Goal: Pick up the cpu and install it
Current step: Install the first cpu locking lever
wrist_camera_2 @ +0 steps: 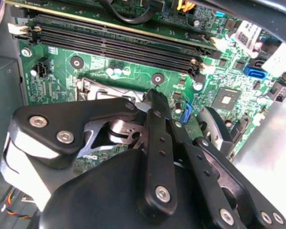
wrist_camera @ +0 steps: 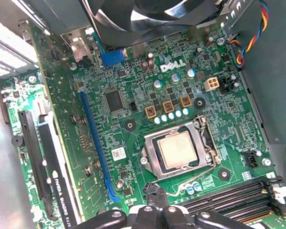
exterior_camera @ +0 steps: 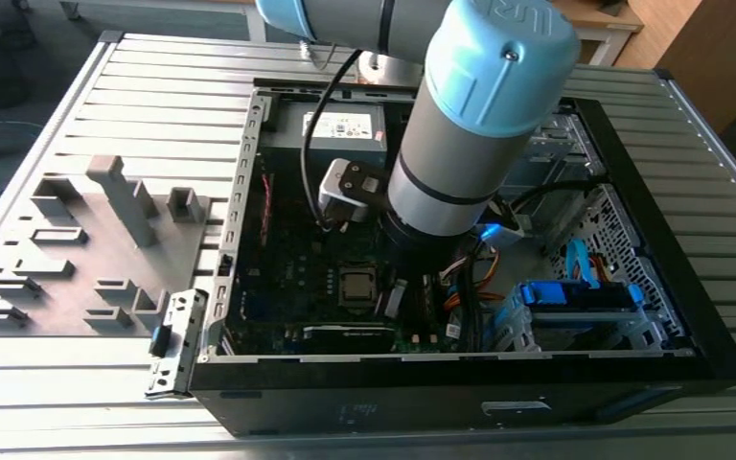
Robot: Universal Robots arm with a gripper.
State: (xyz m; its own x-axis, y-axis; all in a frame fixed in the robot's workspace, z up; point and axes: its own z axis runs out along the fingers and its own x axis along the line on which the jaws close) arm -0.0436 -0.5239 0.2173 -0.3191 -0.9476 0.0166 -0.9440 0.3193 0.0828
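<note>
Where the green motherboard lies in the open black computer case, the silver-grey square cpu sits flat inside its metal socket frame. The black two-finger gripper hovers just beside that frame, near the dark memory slots. Its fingertips are drawn together, holding nothing, clear of the cpu.

Case sits on the table, with the fixture plate at the exterior view's left of it. Inside, the board lies flat, the cpu is in its socket, and the memory slots are just beside. Gripper hangs over the board, near the socket's corner.
</note>
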